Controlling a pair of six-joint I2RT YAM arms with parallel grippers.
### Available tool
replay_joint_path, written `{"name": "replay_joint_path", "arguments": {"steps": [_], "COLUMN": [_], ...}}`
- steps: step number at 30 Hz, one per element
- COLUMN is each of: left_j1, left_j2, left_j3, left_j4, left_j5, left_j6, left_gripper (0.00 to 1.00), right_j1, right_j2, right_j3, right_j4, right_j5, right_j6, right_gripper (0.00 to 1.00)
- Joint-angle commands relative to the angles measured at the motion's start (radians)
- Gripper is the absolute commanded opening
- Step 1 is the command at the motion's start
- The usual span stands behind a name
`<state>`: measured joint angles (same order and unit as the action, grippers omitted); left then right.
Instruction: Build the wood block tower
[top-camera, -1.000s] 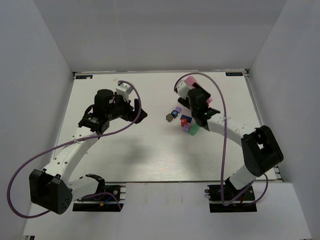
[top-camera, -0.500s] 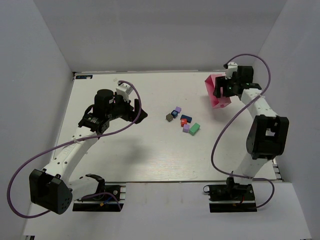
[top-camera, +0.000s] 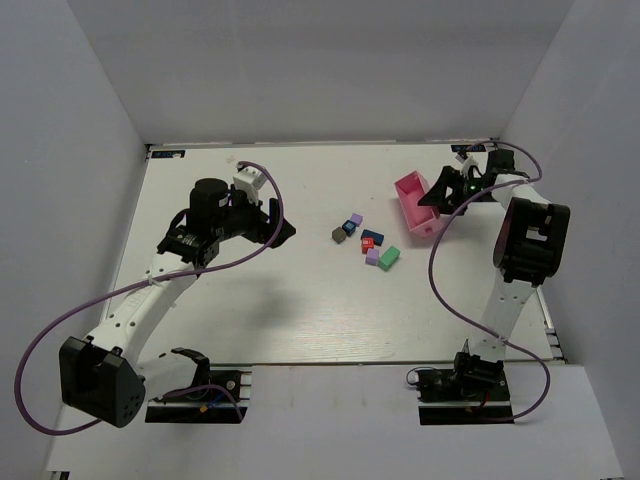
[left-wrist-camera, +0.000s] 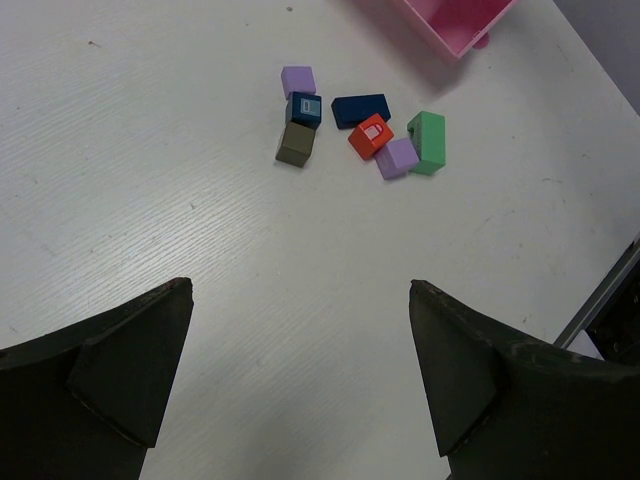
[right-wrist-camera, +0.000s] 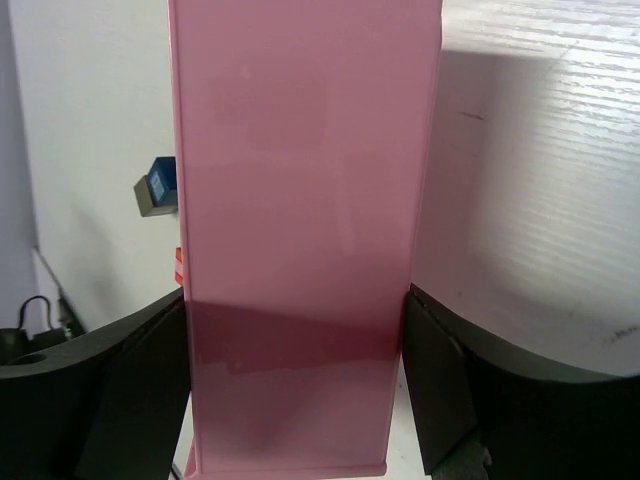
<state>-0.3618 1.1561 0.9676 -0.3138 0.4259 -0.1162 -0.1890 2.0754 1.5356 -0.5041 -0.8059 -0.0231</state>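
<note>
Where tray (right-wrist-camera: 300, 240) hides blocks (right-wrist-camera: 157, 192)

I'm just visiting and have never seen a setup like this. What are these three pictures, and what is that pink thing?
Two robot arms stand at a white table. One picture looks down from above; the other two come from cameras on each wrist. The right gripper holds a pink tray, which fills the right wrist view. The left gripper is open and holds nothing; its dark fingers frame its view. Between the arms lie small painted wooden blocks, loose and unstacked, meant for a tower.
</note>
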Motion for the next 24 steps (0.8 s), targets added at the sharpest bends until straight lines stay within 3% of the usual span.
{"name": "replay_joint_path", "arguments": {"steps": [1,3,4,9,12,17,19,24], "left_j1": [0.006,0.006,0.006,0.006,0.006,0.006,0.006,0.006], "left_j2": [-0.009,-0.009,-0.009,0.001,0.001,0.001,0.001,0.001], "left_j3": [-0.006,-0.006,-0.006,-0.006,-0.006,-0.006,-0.006,-0.006], "left_j4": [0.009,0.009,0.009,0.009,0.009,0.009,0.009,0.009], "left_j5": [0.014,0.014,0.014,0.014,0.014,0.014,0.014,0.014], "left_j6": [0.007,0.007,0.007,0.016,0.016,0.016,0.016,0.016], "left_gripper": [1.00,1.00,1.00,1.00,1.00,1.00,1.00,1.00], "right_j1": [-0.015,-0.026,-0.033,-0.053,-0.059,-0.063,-0.061,-0.064], "right_j2": [0.031,0.049,0.060,0.088,0.087,0.077,0.077,0.080], "right_j3": [0.064,0.078,0.081,0.093,0.097,0.101,0.106,0.113], "right_j4": [-0.004,-0.005,-0.004,-0.004,-0.004,-0.013,-0.025,-0.048], "right_j5": [-0.128,-0.122,-0.122,-0.093,-0.075,-0.036,-0.024,0.013], "right_j6": [0.052,0.057,0.058,0.058,0.049,0.034,0.028,-0.001], "right_gripper": [0.00,0.00,0.16,0.42,0.66,0.86,0.90,0.90]}}
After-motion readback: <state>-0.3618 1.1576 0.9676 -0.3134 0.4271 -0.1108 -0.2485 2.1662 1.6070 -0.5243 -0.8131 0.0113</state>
